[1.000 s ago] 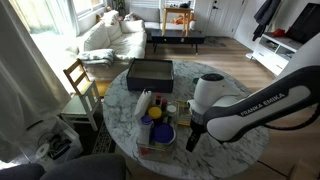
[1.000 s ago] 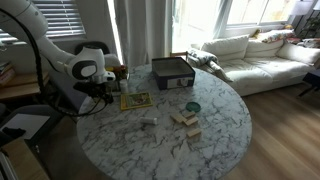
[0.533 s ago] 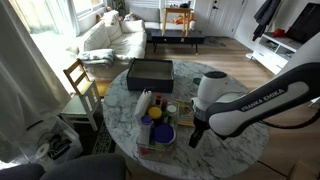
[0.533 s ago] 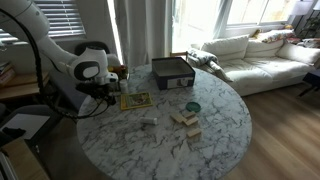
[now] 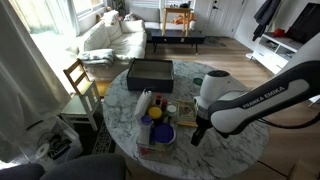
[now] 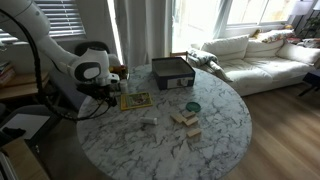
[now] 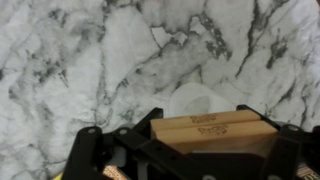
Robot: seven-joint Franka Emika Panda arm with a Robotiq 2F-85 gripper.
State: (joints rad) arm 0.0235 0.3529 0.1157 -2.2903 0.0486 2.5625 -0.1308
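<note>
In the wrist view my gripper point(image 7: 208, 132) is shut on two light wooden blocks point(image 7: 210, 128) that lie one on the other, each with a stamped mark. The black fingers point(image 7: 150, 128) press on their ends. They hang over the white marble table point(image 7: 80, 60), just above a pale white round thing point(image 7: 195, 97). In both exterior views the gripper point(image 5: 197, 133) point(image 6: 90, 102) hangs low over the table's edge. More wooden blocks point(image 6: 185, 120) lie mid-table.
A dark box point(image 5: 150, 72) point(image 6: 172, 72) stands at the table's far side. A blue bowl point(image 5: 157, 131), a yellow piece point(image 5: 155, 113) and a bottle point(image 5: 145, 103) crowd one side. A teal disc point(image 6: 192, 106) and a book point(image 6: 135, 100) lie nearby. A wooden chair point(image 5: 80, 80) stands beside the table.
The arm has drifted slightly sideways along the table edge with the blocks still held. The jaws have not changed.
</note>
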